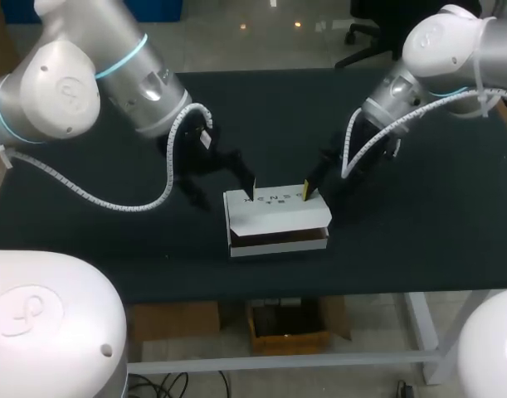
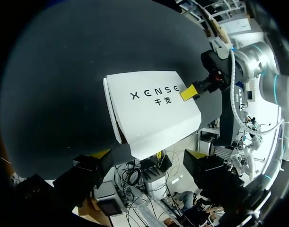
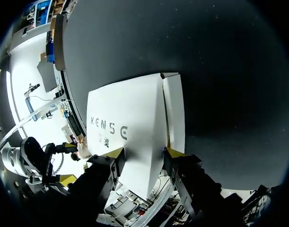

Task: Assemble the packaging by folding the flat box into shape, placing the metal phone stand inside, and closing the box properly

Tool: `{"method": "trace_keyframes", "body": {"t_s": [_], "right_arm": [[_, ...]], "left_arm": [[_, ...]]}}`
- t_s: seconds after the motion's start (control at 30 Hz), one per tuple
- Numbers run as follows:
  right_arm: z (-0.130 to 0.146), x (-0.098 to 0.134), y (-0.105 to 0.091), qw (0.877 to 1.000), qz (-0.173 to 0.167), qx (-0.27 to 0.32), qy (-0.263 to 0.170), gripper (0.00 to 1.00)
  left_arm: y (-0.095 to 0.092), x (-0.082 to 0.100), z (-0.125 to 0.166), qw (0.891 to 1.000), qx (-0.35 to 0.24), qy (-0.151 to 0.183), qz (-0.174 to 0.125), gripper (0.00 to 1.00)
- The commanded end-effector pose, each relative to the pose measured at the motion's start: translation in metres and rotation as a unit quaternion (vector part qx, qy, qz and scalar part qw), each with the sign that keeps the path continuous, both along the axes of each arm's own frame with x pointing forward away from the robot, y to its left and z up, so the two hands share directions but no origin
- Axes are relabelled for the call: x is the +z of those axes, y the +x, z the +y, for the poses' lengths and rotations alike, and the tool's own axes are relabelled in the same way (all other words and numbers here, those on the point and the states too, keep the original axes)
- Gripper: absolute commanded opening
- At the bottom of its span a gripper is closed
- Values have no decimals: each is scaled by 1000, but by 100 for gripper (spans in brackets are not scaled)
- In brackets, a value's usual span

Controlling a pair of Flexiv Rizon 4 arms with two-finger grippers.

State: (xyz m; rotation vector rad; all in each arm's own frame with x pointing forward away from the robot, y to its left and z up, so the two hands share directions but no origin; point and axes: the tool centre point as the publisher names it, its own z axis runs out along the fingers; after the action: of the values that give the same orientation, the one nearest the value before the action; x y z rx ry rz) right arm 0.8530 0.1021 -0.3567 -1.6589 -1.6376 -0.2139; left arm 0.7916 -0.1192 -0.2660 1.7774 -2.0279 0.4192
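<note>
Box (image 1: 278, 222) lies nearly shut; left gripper (image 2: 146, 157) spread wide at its far-left corner, right gripper (image 3: 144, 153) spread, straddling far-right corner.

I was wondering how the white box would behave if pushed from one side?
The white box looks like thin folded card, so it is probably light and likely to slide on the dark table. Its lid sits raised with a gap at the front, so it may flex or spring up rather than stay shut.
</note>
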Motion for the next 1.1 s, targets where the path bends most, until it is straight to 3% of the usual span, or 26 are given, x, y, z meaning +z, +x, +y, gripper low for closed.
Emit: {"method": "trace_keyframes", "body": {"t_s": [0.03,0.37,0.63,0.9,1.1], "right_arm": [[0,0,0,1000,1,1,0,52],[0,0,0,1000,1,1,0,52],[0,0,0,1000,1,1,0,52],[0,0,0,1000,1,1,0,52],[0,0,0,1000,1,1,0,50]], "left_arm": [[0,1,-2,1000,-2,4,-1,100],[-2,4,-8,998,-46,16,-31,100],[1,7,-18,983,-152,36,-99,100],[2,11,-30,950,-256,68,-163,100],[-4,10,-38,911,-337,108,-213,100]]}}
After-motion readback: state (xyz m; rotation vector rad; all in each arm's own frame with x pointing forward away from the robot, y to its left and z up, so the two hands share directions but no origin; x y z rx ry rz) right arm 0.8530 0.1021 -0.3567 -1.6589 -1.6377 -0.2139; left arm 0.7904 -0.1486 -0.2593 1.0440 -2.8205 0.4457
